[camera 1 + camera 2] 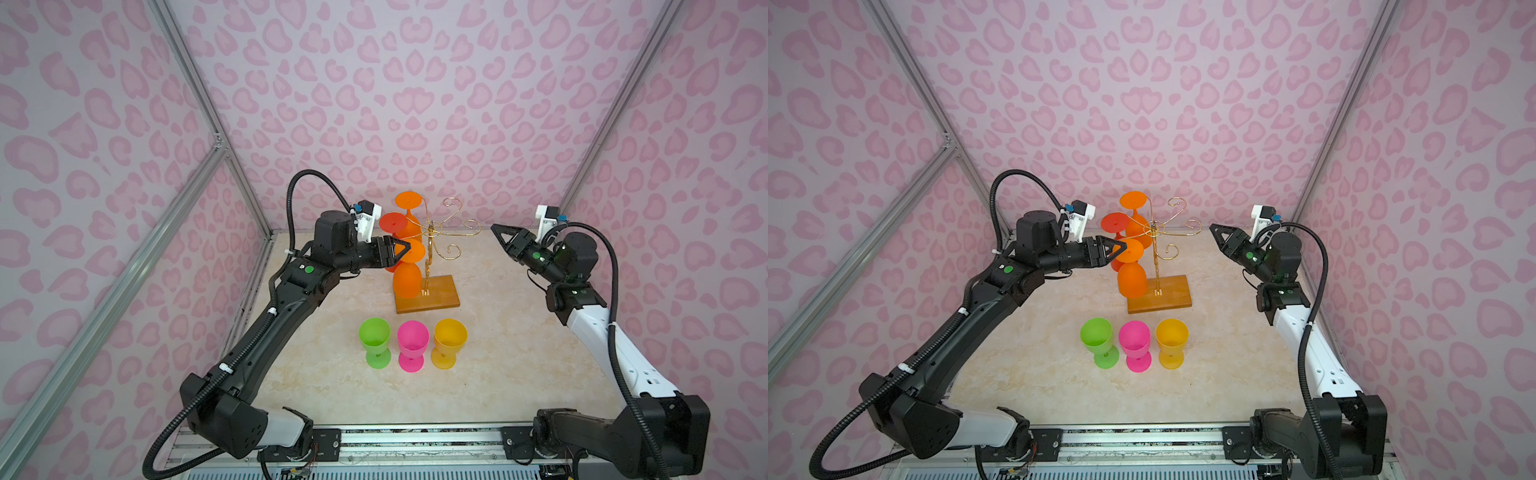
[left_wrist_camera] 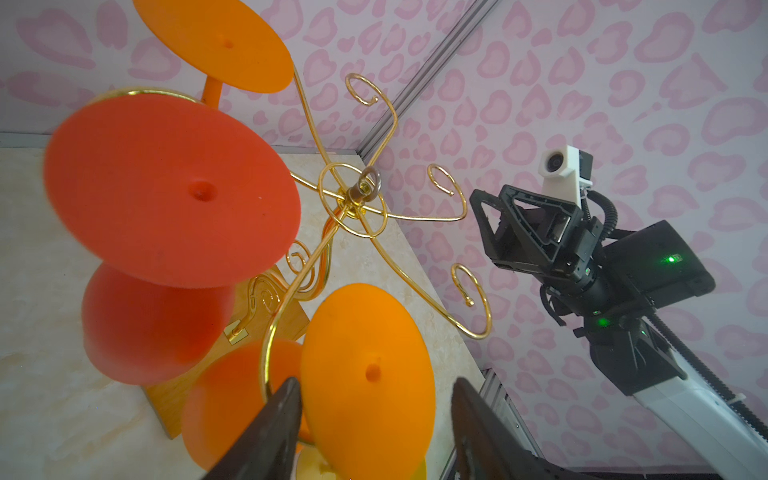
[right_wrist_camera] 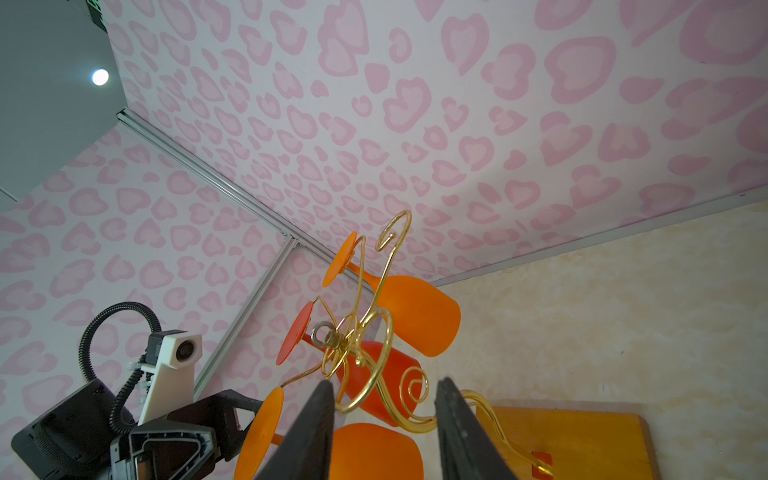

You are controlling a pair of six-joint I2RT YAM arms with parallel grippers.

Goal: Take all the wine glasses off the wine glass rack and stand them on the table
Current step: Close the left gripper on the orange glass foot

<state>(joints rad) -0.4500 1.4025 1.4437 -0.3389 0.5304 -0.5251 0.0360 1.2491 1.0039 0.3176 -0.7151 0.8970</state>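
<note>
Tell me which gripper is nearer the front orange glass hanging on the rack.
Left. The left gripper has jaws flanking the foot of the front orange glass; the right gripper hangs well apart, beyond the rack.

Surface: pale cream marbled top, filling the lower middle of both top views, walled in by pink patterned panels.
Centre of frame: the wine glass rack stands here, its brown wooden base flat on the surface.
Below the rack, lower middle: three plastic glasses stand upright in a row, close side by side.
Row, left to right: green glass, pink glass, yellow glass.
Near edge: a metal rail borders the surface at the bottom of the frame.
</note>
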